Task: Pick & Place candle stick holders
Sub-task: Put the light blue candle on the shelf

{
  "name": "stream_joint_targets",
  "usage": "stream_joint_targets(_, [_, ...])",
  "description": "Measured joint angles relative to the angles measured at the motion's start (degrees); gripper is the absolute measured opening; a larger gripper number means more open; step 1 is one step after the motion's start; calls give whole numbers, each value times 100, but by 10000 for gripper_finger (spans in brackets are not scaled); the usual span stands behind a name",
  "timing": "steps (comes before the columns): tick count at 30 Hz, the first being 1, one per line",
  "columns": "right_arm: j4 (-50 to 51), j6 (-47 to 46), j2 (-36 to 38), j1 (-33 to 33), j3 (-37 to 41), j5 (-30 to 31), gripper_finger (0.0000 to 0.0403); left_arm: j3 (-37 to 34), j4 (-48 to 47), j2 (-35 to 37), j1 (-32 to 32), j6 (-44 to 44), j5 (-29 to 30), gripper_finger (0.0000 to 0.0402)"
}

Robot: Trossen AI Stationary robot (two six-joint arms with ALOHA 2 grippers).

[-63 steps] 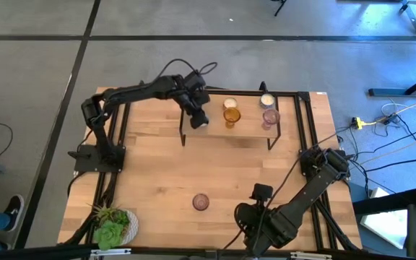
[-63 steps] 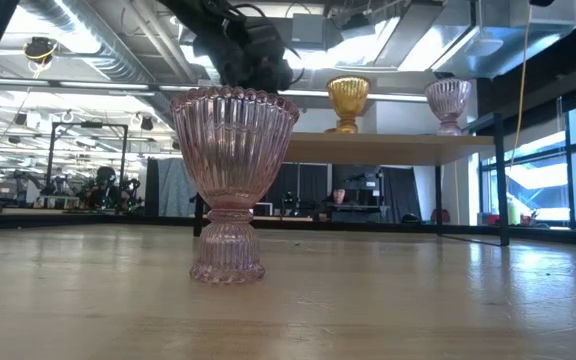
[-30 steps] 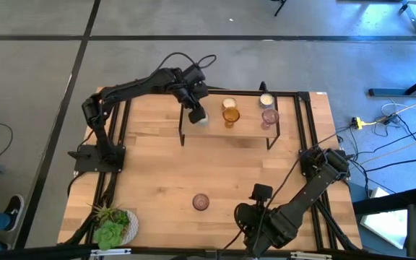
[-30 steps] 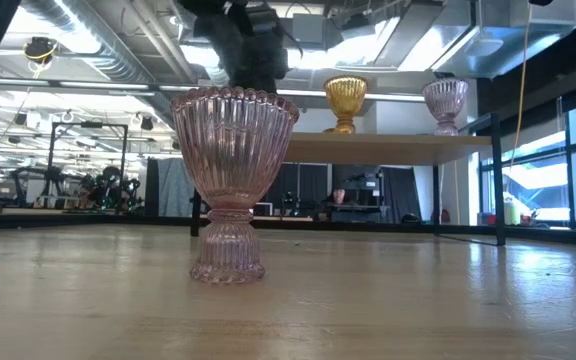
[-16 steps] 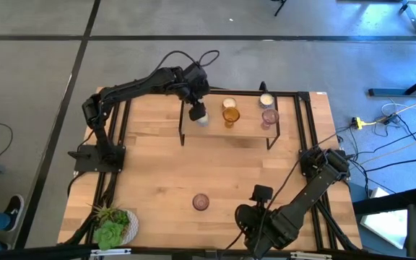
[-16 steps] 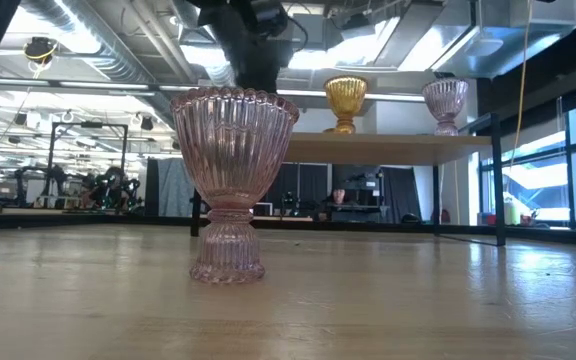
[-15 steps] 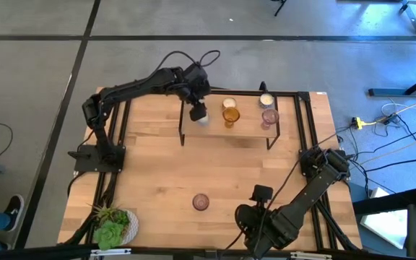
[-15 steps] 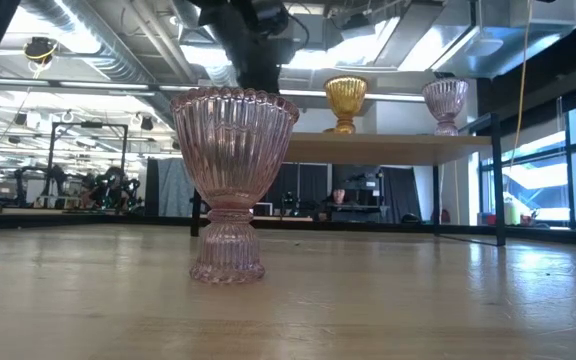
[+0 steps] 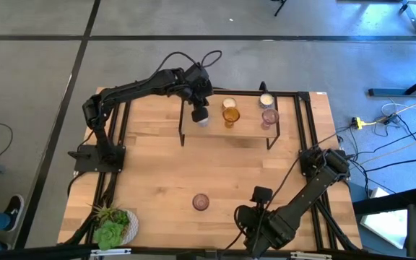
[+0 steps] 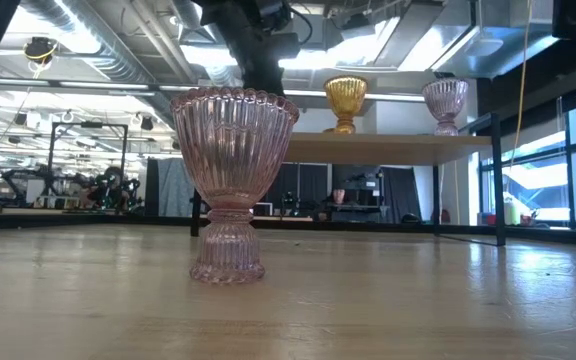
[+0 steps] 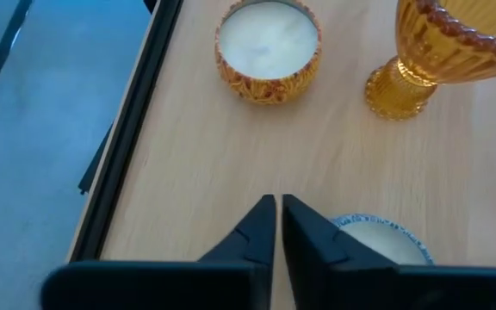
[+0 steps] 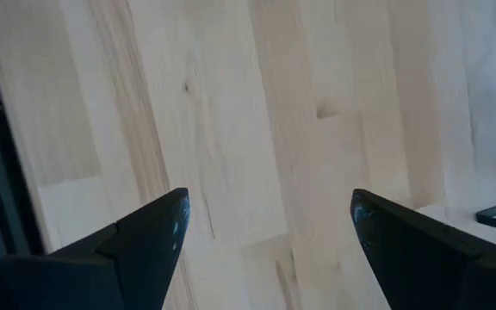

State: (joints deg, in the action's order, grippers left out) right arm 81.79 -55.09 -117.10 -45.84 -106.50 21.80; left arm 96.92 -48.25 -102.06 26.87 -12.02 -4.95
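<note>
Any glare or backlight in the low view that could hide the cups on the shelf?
Low view: bright ceiling lights and windows backlight the scene, yet the amber holder and purple holder on the shelf read clearly; the near pink holder fills the foreground. High view: even light, no strong glare.

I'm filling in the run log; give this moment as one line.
left claw: shut, empty, over shelf beside whitish holder | right claw: open, waiting near table's front | pink holder: alone on table

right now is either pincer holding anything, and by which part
Nothing is held. The left pincer is shut empty above the shelf; the right pincer is open over bare table.
</note>
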Motion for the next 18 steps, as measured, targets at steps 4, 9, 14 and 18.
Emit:
stream_joint_targets(4, [-61, 1, 2, 0, 0, 2, 323, 0, -35, 0, -15, -54, -14, 2])
stream_joint_targets(9, [-207, 68, 2, 0, 0, 2, 308, -127, -26, -2, -33, -77, -15, 2])
stream_joint_targets(14, [-353, 184, 2, 0, 0, 4, 293, -308, 5, -4, -53, -143, -17, 2])
stream_joint_targets(18, [-382, 195, 2, 0, 0, 3, 285, -308, 63, -4, -83, -145, -81, 2])
